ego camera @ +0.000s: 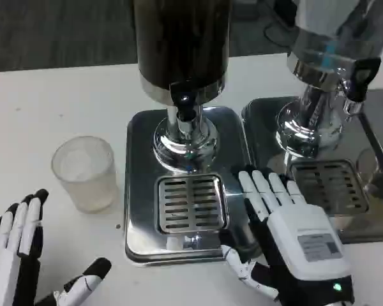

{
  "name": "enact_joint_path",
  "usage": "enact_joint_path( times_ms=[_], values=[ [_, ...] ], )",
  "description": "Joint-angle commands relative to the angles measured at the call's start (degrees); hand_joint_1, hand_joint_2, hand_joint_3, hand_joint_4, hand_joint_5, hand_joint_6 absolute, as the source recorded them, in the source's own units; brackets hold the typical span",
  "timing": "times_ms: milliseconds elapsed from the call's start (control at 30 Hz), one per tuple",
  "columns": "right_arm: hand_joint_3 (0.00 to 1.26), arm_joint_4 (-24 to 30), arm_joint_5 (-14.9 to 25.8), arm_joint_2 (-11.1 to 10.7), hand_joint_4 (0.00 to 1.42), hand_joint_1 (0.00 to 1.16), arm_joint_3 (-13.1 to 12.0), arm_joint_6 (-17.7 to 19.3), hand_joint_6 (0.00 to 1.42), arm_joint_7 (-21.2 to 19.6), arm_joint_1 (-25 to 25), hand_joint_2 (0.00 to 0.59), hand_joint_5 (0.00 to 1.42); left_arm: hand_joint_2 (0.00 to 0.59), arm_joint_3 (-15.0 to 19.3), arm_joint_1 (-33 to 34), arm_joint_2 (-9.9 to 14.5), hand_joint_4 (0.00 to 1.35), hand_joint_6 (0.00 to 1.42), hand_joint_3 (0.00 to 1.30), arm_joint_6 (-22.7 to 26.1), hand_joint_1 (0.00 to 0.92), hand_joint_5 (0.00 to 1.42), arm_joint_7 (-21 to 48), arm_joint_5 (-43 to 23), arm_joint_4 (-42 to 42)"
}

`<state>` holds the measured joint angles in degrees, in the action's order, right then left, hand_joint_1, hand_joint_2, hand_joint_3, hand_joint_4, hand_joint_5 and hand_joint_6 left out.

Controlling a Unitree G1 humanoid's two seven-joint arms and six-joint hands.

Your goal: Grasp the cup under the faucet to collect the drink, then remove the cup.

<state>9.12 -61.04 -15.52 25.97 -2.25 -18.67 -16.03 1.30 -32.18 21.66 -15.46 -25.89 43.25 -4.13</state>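
Grasp step not begun. Cup [85, 173] upright on bench [38, 108], left of centre, beside drip grille [190, 204], not under faucet [186, 105]. Left hand [16, 255] lower left, spread, empty. Right hand [293, 236] lower right, flat, fingers together over tray [140, 191]. Next, probably: closing left hand round cup.

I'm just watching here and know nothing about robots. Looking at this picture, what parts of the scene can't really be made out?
- Left hand: cut off by the bottom and left edges in the head view.
- Dark dispenser: its top runs past the upper edge.
- Second dispenser: top and right side cropped; its tap is blurred.
- Plastic cup: frosted wall, so contents cannot be told.
- Right hand: its palm side faces down, hidden.
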Motion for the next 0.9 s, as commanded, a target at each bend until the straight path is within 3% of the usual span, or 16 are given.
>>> enact_joint_path(
  times_ms=[33, 367, 900],
  values=[
    [0.00, -1.15, 0.87, 0.50, 0.00, 0.23, -0.20, -0.05, 0.00, -0.42, 0.98, 0.440, 0.00, 0.131, 0.30, 0.53, 0.40, 0.00, 0.00, 0.00, 0.21, 0.000, 0.00, -0.19, -0.08, 0.10],
    [0.00, -1.00, 0.51, 0.44, 0.00, 0.23, 0.07, -0.12, 0.00, 0.00, 1.37, 0.440, 0.00, 0.128, 0.68, 0.49, -0.09, 0.00, 0.00, 0.00, 0.35, 0.000, 0.00, -0.72, -0.35, 0.23],
    [0.00, 1.19, -2.11, 1.37, 0.00, 0.25, 1.48, -2.35, 0.00, 0.10, -0.42, 0.433, 0.00, 0.115, 5.90, 0.29, 0.07, 0.00, 0.00, 0.00, -3.03, 0.000, 0.00, -2.54, -4.29, 0.25]
  ],
)
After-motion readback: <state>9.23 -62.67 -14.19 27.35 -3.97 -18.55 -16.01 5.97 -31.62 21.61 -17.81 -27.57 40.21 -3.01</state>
